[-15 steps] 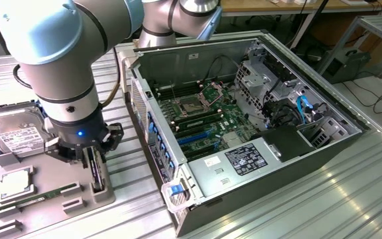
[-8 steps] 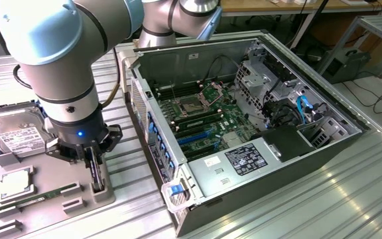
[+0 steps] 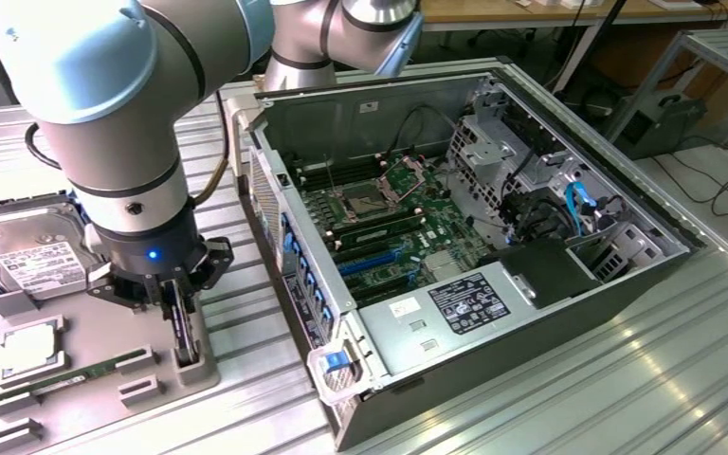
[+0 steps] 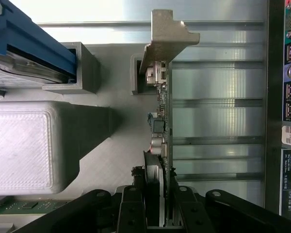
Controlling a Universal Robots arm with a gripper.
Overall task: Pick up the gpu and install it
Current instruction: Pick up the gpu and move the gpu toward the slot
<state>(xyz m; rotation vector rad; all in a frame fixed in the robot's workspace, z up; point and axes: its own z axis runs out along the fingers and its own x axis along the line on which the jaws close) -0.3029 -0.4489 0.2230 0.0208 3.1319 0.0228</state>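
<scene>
Gripper [image 3: 183, 330] clenched on the gpu [image 4: 164, 116], card standing on edge in a grey tray [image 3: 96, 320], just beside the open computer case [image 3: 465, 237]

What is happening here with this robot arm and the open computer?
The robot arm is picking up a graphics card that is meant to go into the open computer case. Its gripper is closed on the card, which stands on edge at the grey tray beside the case. The card is not in the computer yet. A hard drive lies on the same tray, apart from the gripper.
</scene>
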